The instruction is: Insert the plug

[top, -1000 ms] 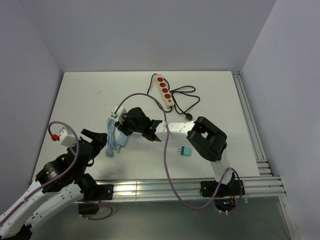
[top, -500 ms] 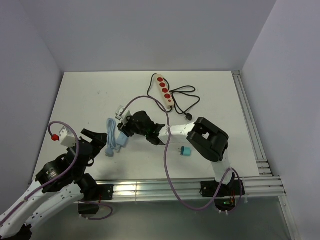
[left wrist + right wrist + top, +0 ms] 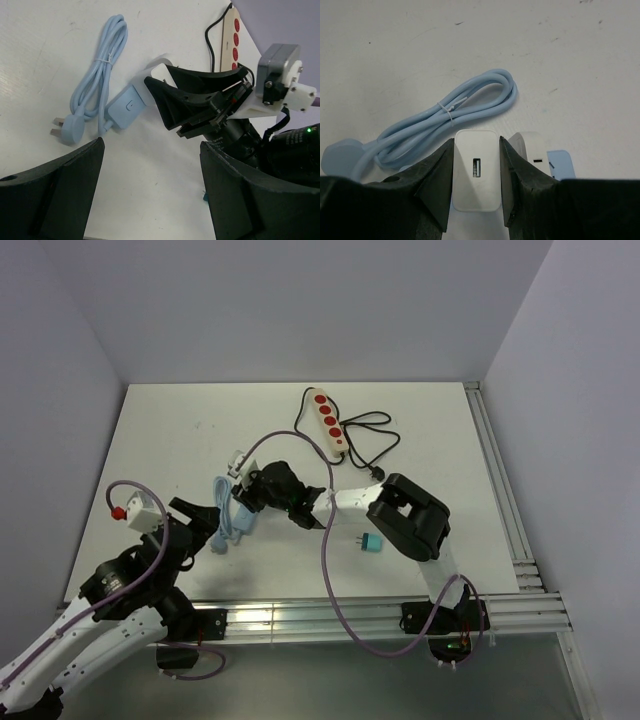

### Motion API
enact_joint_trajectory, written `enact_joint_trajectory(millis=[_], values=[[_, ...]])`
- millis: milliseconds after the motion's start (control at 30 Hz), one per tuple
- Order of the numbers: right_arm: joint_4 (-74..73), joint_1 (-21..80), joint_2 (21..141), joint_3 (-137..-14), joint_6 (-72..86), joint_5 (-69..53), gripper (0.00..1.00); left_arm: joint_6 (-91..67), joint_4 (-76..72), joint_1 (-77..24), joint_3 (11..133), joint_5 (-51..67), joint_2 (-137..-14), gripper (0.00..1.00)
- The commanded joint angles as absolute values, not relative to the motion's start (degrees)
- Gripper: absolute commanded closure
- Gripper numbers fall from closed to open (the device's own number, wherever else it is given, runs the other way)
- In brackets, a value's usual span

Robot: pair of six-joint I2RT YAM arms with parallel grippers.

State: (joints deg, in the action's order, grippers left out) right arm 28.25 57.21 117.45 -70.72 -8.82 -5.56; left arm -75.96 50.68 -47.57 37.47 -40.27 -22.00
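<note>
My right gripper (image 3: 476,143) is shut on a white USB charger plug (image 3: 476,175), low over the table beside a tied light-blue cable (image 3: 445,120). In the top view this gripper (image 3: 247,483) is left of centre, far from the beige power strip (image 3: 328,423) with red sockets at the back. The strip's end shows in the left wrist view (image 3: 234,35). My left gripper (image 3: 152,146) is open and empty, just in front of the right gripper (image 3: 159,80); it sits at the near left in the top view (image 3: 198,520).
A second white adapter (image 3: 532,150) and a light-blue adapter (image 3: 560,162) lie right beside the held charger. A small teal plug (image 3: 370,543) lies near the right arm's elbow. The strip's black cord (image 3: 365,445) coils at the back. A rail (image 3: 505,490) runs along the right edge.
The right gripper has shifted slightly over the blue cable with the charger still in it. The left arm has moved a little to the right, towards it.
</note>
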Motion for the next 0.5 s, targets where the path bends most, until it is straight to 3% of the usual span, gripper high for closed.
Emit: enact_joint_trajectory(millis=[0,467], values=[[17.5,57.3,120.7,-65.1,-6.6,-5.3,1.00,-76.8,47.8,-47.5,35.7,-39.0,-22.4,0.18],[21.9,57.5,123.2,-60.9,-3.0,-4.8,1.00,-76.6,49.3,-47.5,37.2,-40.3,-21.3,0.19]])
